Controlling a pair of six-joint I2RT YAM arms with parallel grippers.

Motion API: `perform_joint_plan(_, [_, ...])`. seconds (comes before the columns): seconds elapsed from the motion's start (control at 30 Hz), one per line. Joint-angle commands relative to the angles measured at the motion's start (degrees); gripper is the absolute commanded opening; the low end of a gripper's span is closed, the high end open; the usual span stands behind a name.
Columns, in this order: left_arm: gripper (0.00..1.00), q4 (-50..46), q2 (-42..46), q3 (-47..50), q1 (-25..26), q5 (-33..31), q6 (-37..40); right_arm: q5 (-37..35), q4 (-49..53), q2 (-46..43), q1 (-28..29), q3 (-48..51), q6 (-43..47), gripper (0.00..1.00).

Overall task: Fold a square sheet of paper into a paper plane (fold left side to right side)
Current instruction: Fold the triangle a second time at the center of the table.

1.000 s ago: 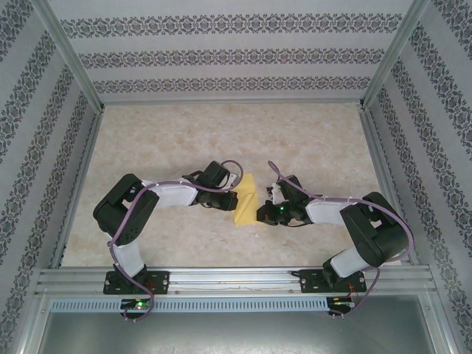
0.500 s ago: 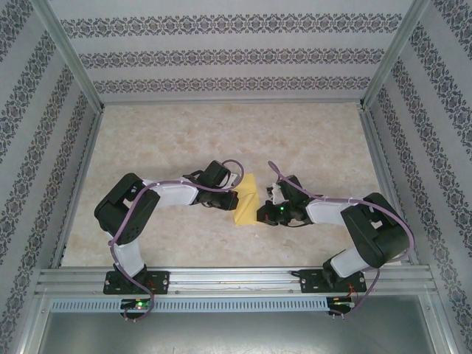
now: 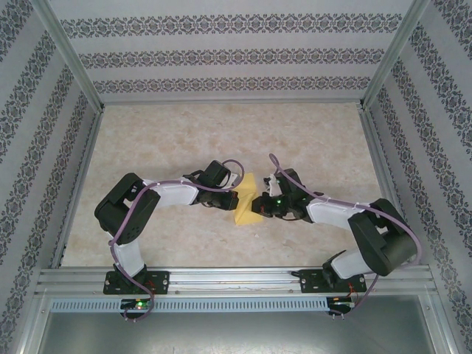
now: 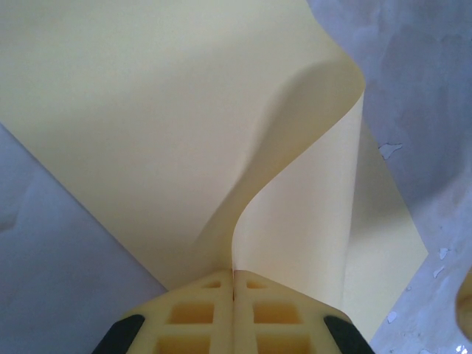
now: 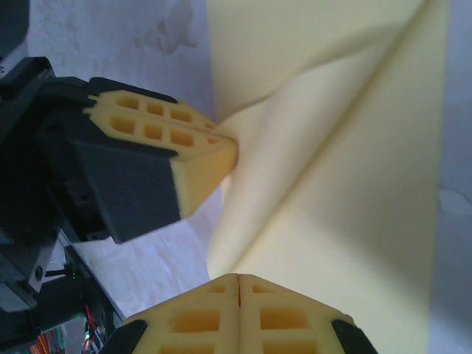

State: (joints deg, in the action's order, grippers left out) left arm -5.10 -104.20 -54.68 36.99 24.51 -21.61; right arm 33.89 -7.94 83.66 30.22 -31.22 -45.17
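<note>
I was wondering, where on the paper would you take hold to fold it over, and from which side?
Probably the edge of the lifted flap of the paper, approached steeply from the left, where the left gripper pinches it. That flap curls up off the table, so fingers can close on both faces; the rest seems to lie flat, offering no lip.

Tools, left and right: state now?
Left tool: shut on the square sheet of paper.
Right tool: shut, tips at the sheet; grip cannot be told.
</note>
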Motion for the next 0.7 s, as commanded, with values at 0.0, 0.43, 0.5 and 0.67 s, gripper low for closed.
perform_joint_plan(0.0, [0.0, -2.3, -1.8, -0.2, -0.8, -2.6, 1.2, -2.0, -4.8, 2.7, 1.1, -2.5, -1.4, 0.0])
perform_joint_plan(0.43, [0.0, -2.8, -1.8, -0.3, -0.8, -3.8, 1.4, -2.6, -8.2, 10.8, 1.8, -5.5, -0.8, 0.0])
perform_joint_plan(0.5, [0.0, -2.9, -1.9, -0.4, -0.8, -4.1, 1.4, -2.6, -8.5, 11.6, 1.9, -5.7, -0.8, 0.0])
perform_joint_plan(0.67, [0.0, -3.2, -1.6, -0.4, -0.8, -4.7, 1.5, -3.1, -8.4, 12.9, 1.9, -6.0, -0.5, 0.0])
